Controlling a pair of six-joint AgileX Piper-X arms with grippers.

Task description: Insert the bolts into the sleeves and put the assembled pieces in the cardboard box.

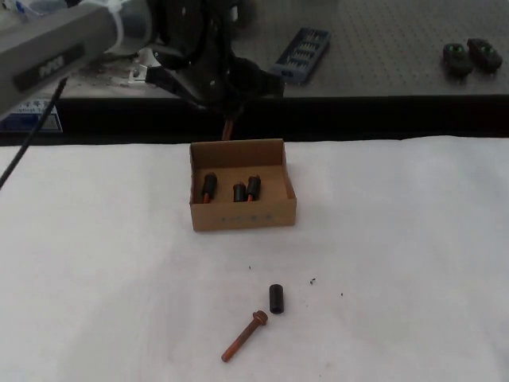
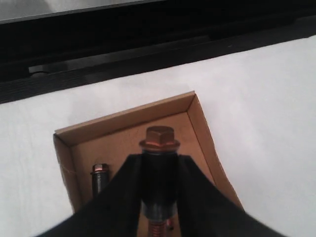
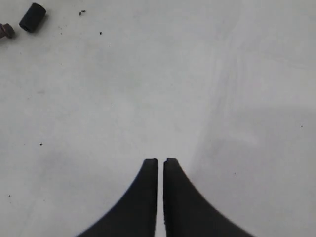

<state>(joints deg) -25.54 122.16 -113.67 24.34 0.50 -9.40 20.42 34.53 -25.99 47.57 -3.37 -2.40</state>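
Observation:
My left gripper (image 2: 159, 170) is shut on an assembled piece (image 2: 159, 163): a copper bolt with its hex head sticking out of a black sleeve. It hangs over the open cardboard box (image 2: 128, 116), in which another assembled piece (image 2: 98, 175) lies. In the high view the left gripper (image 1: 227, 95) hovers over the back edge of the cardboard box (image 1: 242, 216), which holds three assembled pieces (image 1: 238, 189). A loose black sleeve (image 1: 276, 298) and a loose copper bolt (image 1: 244, 336) lie on the white cloth in front. My right gripper (image 3: 160, 163) is shut over bare cloth, well away from the sleeve (image 3: 32, 17) and the bolt head (image 3: 7, 30).
White cloth (image 1: 413, 263) covers the bench around the box. Behind it runs a dark ledge, and beyond it a grey table top with a blue rack (image 1: 302, 52) and two dark objects (image 1: 472, 56) at the far right. Small dark specks (image 1: 312, 281) lie near the loose sleeve.

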